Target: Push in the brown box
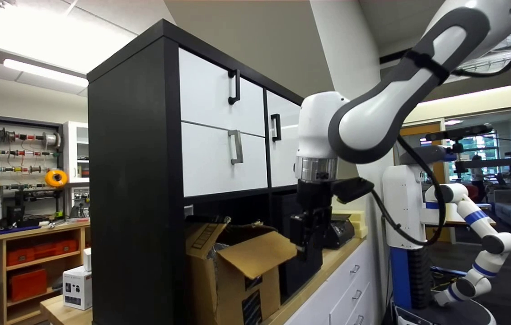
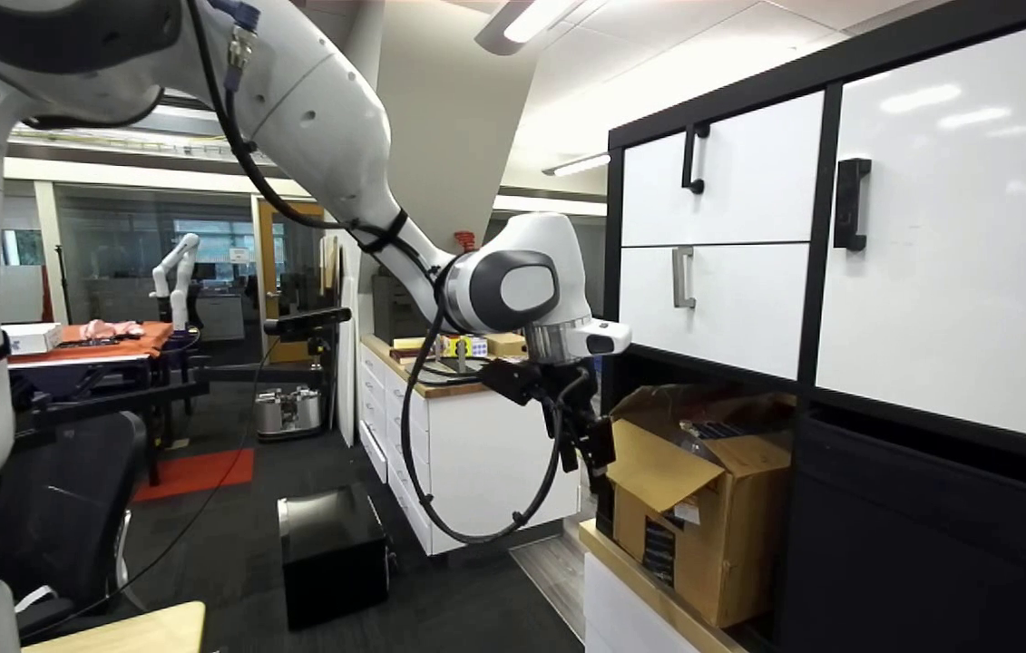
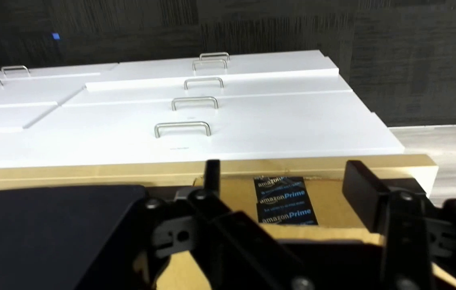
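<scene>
The brown box (image 1: 228, 293) is a large tan cardboard carton with black tape on its front and loose top flaps standing open. It sits upright in a lower opening of the black cabinet, and it also shows in an exterior view (image 2: 748, 535). My gripper (image 1: 302, 237) points down just in front of the box, close to its front flap, as also seen in an exterior view (image 2: 590, 449). In the wrist view my gripper (image 3: 286, 186) is open with nothing between its fingers. The taped box front (image 3: 328, 201) lies below them. I cannot tell whether the gripper touches the flap.
The black cabinet (image 1: 128, 180) has white doors with protruding handles above the box. A dark fabric bin (image 2: 930, 544) fills the neighbouring opening. The wooden counter edge (image 3: 90, 171) and white drawers (image 3: 272, 121) lie in front. A small white carton (image 1: 77, 289) stands beyond the cabinet side.
</scene>
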`<state>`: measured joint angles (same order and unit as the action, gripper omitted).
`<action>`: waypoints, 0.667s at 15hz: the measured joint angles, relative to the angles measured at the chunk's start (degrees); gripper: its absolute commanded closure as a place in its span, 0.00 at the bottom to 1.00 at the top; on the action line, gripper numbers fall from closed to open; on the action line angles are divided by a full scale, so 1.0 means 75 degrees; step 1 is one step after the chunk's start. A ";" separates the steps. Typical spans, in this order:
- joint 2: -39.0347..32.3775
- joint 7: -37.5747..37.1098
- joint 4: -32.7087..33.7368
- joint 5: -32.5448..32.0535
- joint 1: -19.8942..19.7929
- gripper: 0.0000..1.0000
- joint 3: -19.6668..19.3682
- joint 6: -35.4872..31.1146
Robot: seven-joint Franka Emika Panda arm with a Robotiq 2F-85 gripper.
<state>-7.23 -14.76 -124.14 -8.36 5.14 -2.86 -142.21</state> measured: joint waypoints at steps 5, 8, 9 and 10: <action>0.0996 -0.0010 -0.0320 -0.0006 -0.0032 0.00 0.0103 0.1753; 0.1426 -0.0020 -0.0529 -0.0003 -0.0089 0.00 0.0197 0.2337; 0.1550 -0.0036 -0.0605 -0.0003 -0.0112 0.00 0.0229 0.2461; 0.1651 -0.0060 -0.0676 -0.0003 -0.0123 0.00 0.0250 0.2547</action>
<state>5.16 -15.21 -129.21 -8.39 4.22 -0.98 -123.11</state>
